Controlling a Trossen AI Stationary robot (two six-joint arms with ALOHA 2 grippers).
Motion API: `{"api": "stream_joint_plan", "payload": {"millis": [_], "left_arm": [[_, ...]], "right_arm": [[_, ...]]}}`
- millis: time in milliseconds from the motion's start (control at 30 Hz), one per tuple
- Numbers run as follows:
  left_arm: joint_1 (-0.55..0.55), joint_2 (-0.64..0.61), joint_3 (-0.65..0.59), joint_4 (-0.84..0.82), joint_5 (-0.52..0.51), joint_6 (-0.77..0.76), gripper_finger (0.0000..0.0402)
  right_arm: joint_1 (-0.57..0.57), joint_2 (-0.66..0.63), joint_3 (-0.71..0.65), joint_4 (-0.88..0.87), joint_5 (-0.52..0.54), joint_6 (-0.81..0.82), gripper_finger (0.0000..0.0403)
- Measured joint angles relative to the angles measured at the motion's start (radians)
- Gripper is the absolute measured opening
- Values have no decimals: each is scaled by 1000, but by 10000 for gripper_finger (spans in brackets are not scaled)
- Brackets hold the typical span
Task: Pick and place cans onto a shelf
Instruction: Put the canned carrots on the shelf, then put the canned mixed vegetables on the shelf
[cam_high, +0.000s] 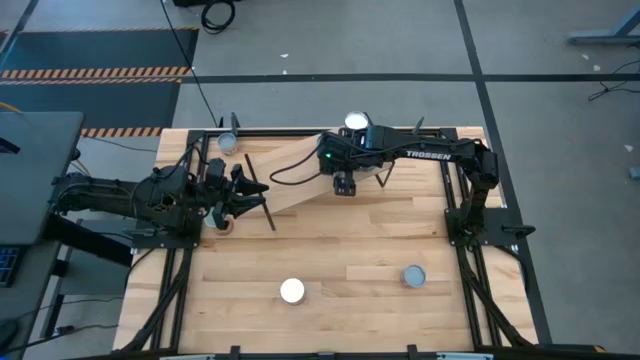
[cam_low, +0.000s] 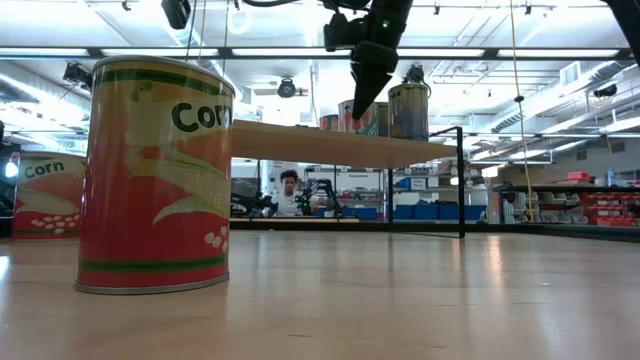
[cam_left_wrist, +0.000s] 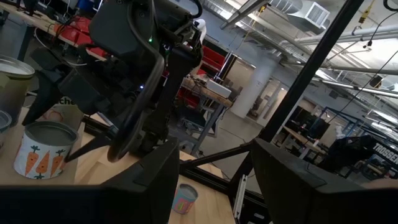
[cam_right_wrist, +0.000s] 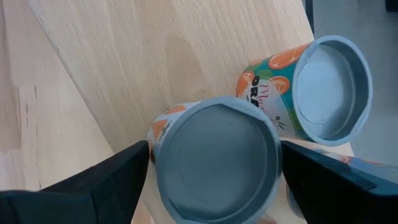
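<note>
I look out on a large workshop hall. The grey floor (cam_high: 330, 40) carries dark tape lines and orange-black hazard stripes (cam_high: 95, 72). Strip lights (cam_low: 300, 52) and ducts cross the ceiling. A person (cam_low: 290, 192) sits far back near blue bins (cam_low: 425, 211).

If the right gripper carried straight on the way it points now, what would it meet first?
The right gripper points down at the light wood shelf, with its open fingers on either side of a grey-topped can with carrot print. It would most likely meet that can's top first, though depth is unclear.
</note>
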Motion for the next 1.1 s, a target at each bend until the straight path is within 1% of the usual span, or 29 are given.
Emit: {"api": "stream_joint_plan", "payload": {"millis": [267,367,567,733,833,933,1100], "left_arm": [[0,0,0,0,0,0,205],[0,0,0,0,0,-1,205],[0,0,0,2,0,-1,205],[0,0,0,5,0,-10,205],[-2,0,0,4,0,-11,205],[-2,0,0,1,0,-11,205],[-2,0,0,4,0,-12,205]], "right_arm": [[1,-11,1,-17,11,0,376],[2,-16,26,-39,13,5,376],[9,-16,136,-67,11,10,376],[54,-32,267,-112,1,29,376],[92,-83,285,-113,0,92,375],[141,-139,285,-130,1,200,375],[285,-190,285,-208,-21,353,375]]}}
